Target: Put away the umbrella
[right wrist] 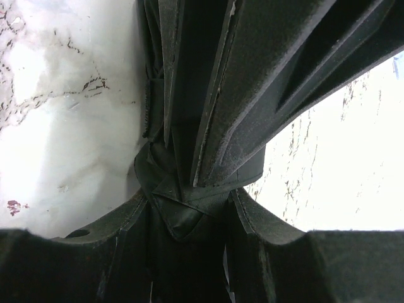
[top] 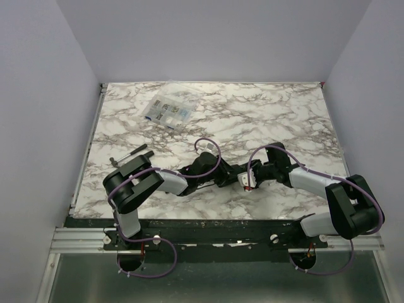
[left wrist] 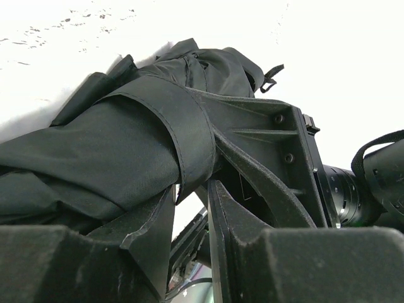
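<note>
The umbrella [top: 231, 173] lies folded on the marble table between my two arms. In the left wrist view its dark canopy [left wrist: 88, 151] is bundled, with a fabric strap [left wrist: 186, 136] wrapped round it and my black right gripper at the right. My left gripper [top: 211, 169] is nearly shut, with the strap's end at its fingertips [left wrist: 189, 196]. My right gripper [top: 252, 177] comes from the other side and is shut on the strap and fabric [right wrist: 189, 202]. The left gripper's fingers [right wrist: 252, 82] show at the top of the right wrist view, meeting at the same strap.
A clear plastic compartment box [top: 167, 112] lies at the back left of the table. A small black-handled tool [top: 129, 153] lies near the left arm. Grey walls enclose the table on three sides.
</note>
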Tool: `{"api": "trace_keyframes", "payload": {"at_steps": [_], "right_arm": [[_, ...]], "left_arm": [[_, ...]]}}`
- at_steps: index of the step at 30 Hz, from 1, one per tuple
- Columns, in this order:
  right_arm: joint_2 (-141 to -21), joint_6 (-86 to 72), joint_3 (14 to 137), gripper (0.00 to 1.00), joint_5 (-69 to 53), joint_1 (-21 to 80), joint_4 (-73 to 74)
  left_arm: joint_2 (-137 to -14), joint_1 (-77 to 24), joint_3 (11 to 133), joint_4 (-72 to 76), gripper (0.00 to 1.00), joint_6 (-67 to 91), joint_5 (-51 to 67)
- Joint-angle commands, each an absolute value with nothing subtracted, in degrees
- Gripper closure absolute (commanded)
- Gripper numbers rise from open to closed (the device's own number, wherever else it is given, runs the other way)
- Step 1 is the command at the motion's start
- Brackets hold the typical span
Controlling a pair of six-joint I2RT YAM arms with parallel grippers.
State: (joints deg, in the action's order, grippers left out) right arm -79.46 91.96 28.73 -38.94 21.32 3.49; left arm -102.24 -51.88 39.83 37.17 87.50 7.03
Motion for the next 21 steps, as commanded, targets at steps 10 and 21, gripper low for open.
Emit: {"api": "trace_keyframes", "payload": {"at_steps": [10, 21], "right_arm": [[-81.23, 90.18, 26.20, 0.89, -33.84, 21.88, 11.69], [-81.26, 90.34, 26.35, 0.89, -33.79, 21.88, 12.00]], "left_arm": [[-103.69, -50.28, 37.95, 43.79, 0.79, 89.88, 0.50], [-104.24, -50.10, 36.01, 49.12, 1.00, 92.23, 0.51]]}}
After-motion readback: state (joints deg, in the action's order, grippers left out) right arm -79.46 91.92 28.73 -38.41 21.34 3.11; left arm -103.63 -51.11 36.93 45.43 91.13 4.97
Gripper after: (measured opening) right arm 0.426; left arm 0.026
